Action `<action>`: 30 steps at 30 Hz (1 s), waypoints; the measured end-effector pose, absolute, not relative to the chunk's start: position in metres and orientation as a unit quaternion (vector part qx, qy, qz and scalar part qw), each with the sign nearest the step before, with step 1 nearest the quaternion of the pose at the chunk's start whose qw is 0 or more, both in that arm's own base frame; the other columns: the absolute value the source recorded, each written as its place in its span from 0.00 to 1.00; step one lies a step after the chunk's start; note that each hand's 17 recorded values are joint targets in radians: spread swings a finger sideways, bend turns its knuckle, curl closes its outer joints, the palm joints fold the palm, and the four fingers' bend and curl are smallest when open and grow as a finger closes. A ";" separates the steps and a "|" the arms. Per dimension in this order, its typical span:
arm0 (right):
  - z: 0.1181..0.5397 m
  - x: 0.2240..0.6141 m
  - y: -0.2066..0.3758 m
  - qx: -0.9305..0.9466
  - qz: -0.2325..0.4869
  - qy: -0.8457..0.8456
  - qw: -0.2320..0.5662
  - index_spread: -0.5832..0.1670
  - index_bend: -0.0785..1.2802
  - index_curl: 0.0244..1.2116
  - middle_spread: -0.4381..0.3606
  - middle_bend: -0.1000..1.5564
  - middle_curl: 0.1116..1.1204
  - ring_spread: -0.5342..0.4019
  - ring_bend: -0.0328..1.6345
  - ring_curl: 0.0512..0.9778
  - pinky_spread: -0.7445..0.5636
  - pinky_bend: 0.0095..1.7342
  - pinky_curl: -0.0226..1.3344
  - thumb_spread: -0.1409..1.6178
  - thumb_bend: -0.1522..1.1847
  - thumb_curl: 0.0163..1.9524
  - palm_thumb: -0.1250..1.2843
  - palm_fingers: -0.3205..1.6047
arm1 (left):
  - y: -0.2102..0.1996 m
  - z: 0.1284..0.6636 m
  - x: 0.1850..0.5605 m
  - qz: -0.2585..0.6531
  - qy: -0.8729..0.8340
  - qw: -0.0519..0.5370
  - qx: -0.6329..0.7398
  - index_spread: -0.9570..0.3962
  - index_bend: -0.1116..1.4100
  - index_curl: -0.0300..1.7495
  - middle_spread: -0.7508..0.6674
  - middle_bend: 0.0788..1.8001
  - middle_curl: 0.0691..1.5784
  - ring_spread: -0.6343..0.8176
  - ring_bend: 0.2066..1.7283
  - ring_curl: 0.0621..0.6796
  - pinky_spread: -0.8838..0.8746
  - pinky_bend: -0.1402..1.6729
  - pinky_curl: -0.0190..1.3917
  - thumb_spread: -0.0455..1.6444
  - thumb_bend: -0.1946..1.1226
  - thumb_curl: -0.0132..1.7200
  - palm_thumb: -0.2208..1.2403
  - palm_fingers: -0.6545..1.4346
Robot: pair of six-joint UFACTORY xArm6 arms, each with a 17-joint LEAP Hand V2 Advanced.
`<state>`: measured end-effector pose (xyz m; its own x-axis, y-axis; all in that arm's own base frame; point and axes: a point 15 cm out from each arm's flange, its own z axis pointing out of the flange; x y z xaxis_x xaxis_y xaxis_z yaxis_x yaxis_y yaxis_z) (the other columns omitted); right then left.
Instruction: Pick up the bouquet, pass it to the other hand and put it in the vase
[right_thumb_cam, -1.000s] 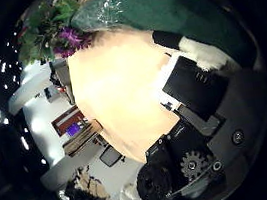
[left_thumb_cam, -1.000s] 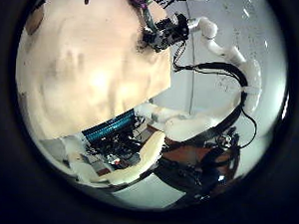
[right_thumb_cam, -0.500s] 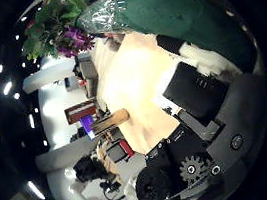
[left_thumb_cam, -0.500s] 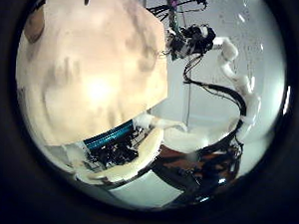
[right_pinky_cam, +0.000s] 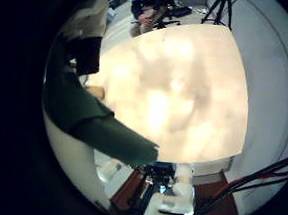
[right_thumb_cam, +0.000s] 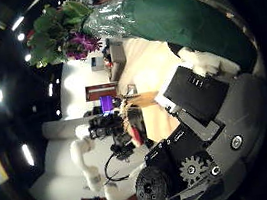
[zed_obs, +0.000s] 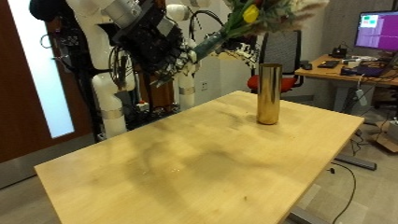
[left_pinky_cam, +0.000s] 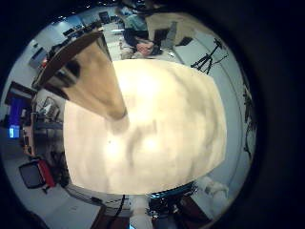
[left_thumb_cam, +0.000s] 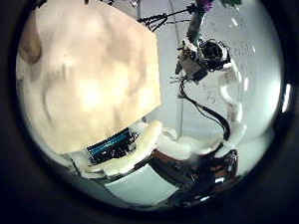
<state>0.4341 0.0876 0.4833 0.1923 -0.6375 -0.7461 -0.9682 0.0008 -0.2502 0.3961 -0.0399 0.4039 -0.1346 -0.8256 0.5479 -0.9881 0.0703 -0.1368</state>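
In the outside view my right hand (zed_obs: 160,47) is shut on the green-wrapped bouquet (zed_obs: 214,40) and holds it high over the wooden table (zed_obs: 187,159), with the flowers (zed_obs: 267,11) above the tall gold vase (zed_obs: 267,93). The vase stands upright near the table's far corner. The right thumb side palm view shows the wrapper (right_thumb_cam: 172,18) close to the palm, under black fingers (right_thumb_cam: 198,90). The right little finger side palm view shows the wrapper (right_pinky_cam: 88,118) over the table (right_pinky_cam: 175,90). The left little finger side palm view shows the vase (left_pinky_cam: 95,76). The left thumb side palm view shows one curved, cream-coloured finger and my right hand (left_thumb_cam: 197,56).
A desk with a monitor (zed_obs: 374,28) and an office chair (zed_obs: 289,51) stand behind the table. A brown door (zed_obs: 19,93) is at the side. The table's near edge (zed_obs: 286,201) faces the camera.
My right hand has risen higher above the table with the bouquet; its palm view has swung. The left palm view is nearly unchanged.
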 end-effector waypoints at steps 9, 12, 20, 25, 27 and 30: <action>0.496 0.441 0.124 -0.701 0.235 0.513 0.437 0.41 0.83 0.84 0.39 0.89 0.66 0.36 0.88 0.67 0.39 0.67 0.72 0.24 0.10 0.48 0.93 0.74 | -0.035 0.434 0.406 0.313 -0.699 0.205 0.610 0.86 0.18 0.19 0.76 0.09 0.17 0.77 0.19 0.24 0.77 0.19 0.23 0.49 0.12 0.19 0.28 0.41; 0.495 0.446 0.128 -0.704 0.237 0.495 0.451 0.41 0.84 0.84 0.39 0.89 0.66 0.36 0.88 0.68 0.39 0.65 0.73 0.22 0.10 0.48 0.93 0.74 | -0.032 0.444 0.409 0.334 -0.693 0.224 0.598 0.86 0.18 0.19 0.75 0.09 0.18 0.76 0.19 0.24 0.76 0.18 0.23 0.48 0.12 0.19 0.26 0.41; 0.481 0.457 0.143 -0.711 0.256 0.446 0.479 0.42 0.85 0.84 0.39 0.90 0.66 0.37 0.88 0.68 0.37 0.63 0.77 0.18 0.10 0.48 0.92 0.75 | -0.032 0.464 0.420 0.386 -0.676 0.265 0.569 0.87 0.18 0.19 0.76 0.09 0.18 0.76 0.20 0.23 0.77 0.19 0.23 0.47 0.12 0.20 0.24 0.40; 0.474 0.459 0.167 -0.713 0.280 0.424 0.484 0.42 0.85 0.84 0.39 0.90 0.66 0.37 0.88 0.68 0.37 0.62 0.79 0.16 0.10 0.48 0.92 0.75 | -0.039 0.469 0.427 0.409 -0.666 0.289 0.553 0.87 0.18 0.19 0.77 0.08 0.17 0.77 0.20 0.22 0.77 0.19 0.22 0.46 0.12 0.20 0.24 0.40; 0.472 0.455 0.177 -0.717 0.287 0.414 0.482 0.42 0.85 0.84 0.39 0.90 0.65 0.37 0.88 0.68 0.36 0.62 0.79 0.16 0.10 0.48 0.91 0.75 | -0.043 0.473 0.429 0.421 -0.662 0.298 0.544 0.87 0.19 0.20 0.78 0.07 0.17 0.77 0.20 0.22 0.77 0.18 0.22 0.45 0.12 0.20 0.24 0.39; 0.472 0.450 0.190 -0.723 0.293 0.402 0.480 0.42 0.85 0.83 0.39 0.90 0.65 0.37 0.88 0.68 0.36 0.61 0.80 0.16 0.10 0.48 0.91 0.75 | -0.047 0.476 0.430 0.432 -0.656 0.313 0.535 0.88 0.18 0.20 0.79 0.07 0.17 0.78 0.20 0.22 0.77 0.19 0.23 0.46 0.12 0.20 0.24 0.39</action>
